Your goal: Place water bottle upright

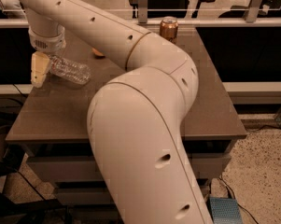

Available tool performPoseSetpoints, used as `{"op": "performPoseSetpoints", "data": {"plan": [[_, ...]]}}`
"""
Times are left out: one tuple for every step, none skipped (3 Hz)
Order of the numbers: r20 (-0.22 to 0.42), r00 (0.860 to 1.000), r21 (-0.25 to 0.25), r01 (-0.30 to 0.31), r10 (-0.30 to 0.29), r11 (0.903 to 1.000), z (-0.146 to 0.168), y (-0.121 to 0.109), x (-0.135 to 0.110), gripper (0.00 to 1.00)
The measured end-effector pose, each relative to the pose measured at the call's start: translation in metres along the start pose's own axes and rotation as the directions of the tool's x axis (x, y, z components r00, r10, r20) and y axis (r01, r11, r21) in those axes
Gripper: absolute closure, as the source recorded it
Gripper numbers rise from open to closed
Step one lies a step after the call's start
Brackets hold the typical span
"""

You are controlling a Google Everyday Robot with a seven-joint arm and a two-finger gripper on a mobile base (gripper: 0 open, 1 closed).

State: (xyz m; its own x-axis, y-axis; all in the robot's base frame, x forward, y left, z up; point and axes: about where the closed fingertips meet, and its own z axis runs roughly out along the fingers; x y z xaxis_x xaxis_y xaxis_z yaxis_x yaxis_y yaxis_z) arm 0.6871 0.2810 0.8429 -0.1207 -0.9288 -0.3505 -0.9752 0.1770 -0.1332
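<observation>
In the camera view, the robot's thick cream arm (pixel 144 139) fills the middle and hides much of the brown table (pixel 210 111). A copper-coloured can (pixel 168 29) stands upright at the far edge. An orange fruit (pixel 98 53) peeks out from behind the arm (only a sliver shows).

The gripper (pixel 39 71) hangs over the table's left edge, against one end of the water bottle (pixel 72 70). I cannot tell how wide it is or whether it has hold.

The bottle lies on its side, clear, ribbed plastic. The arm's shell is smooth, with small holes.
</observation>
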Motion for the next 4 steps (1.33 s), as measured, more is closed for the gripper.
{"op": "performPoseSetpoints", "data": {"plan": [[-0.015,1.000,0.011,-0.022,0.022,0.9997,0.0035,-0.0046,0.0054,0.19],[-0.017,0.999,0.022,-0.031,0.031,0.9993,0.0035,-0.0071,0.0067,0.42],[-0.016,0.999,0.027,-0.036,0.036,0.9990,0.0040,-0.0069,0.0069,0.64],[0.019,0.999,0.047,-0.034,0.033,0.9983,-0.0055,-0.0110,0.0010,0.88]]}}
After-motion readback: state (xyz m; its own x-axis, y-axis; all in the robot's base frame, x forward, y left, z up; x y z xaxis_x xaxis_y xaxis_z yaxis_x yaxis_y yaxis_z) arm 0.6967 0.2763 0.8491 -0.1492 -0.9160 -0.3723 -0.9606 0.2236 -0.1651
